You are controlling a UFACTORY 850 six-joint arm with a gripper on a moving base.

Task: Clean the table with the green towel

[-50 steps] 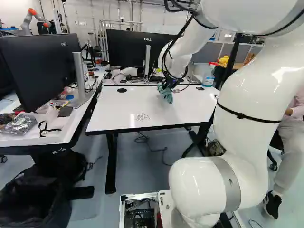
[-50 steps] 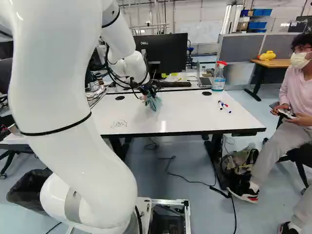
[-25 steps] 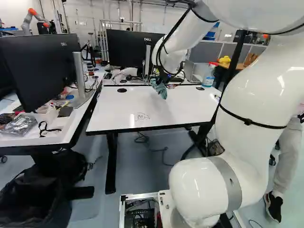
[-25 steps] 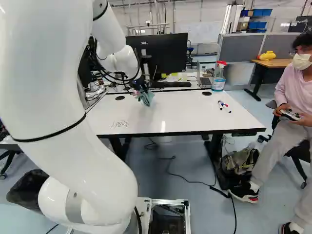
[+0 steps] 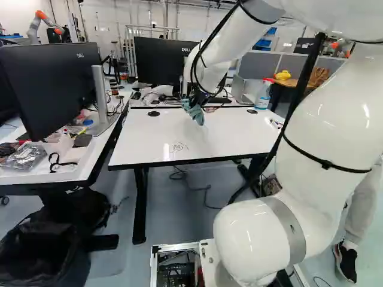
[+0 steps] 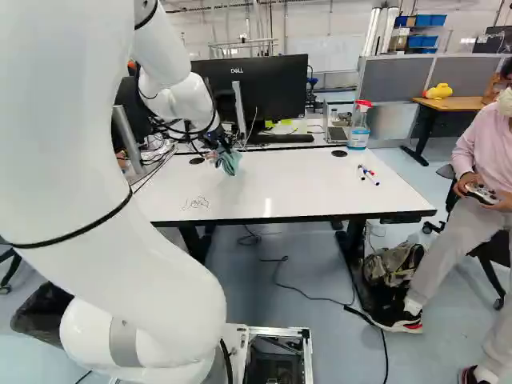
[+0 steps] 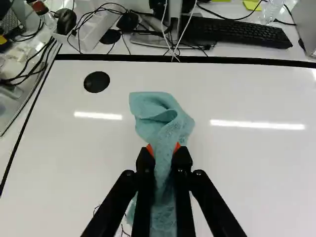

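The end effector (image 7: 164, 150) grips the green towel (image 7: 160, 116) at about eleven o'clock on the tabletop (image 6: 300, 188) in the right base view, but the scribble (image 6: 196, 203) near eight o'clock is unwiped, so the main cleaning seems left to do.

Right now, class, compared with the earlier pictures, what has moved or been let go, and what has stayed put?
The arm has swung left over the table, its gripper carrying the green towel toward the round black cap. Nothing was let go. The base, scribble, markers and spray bottle stayed put.
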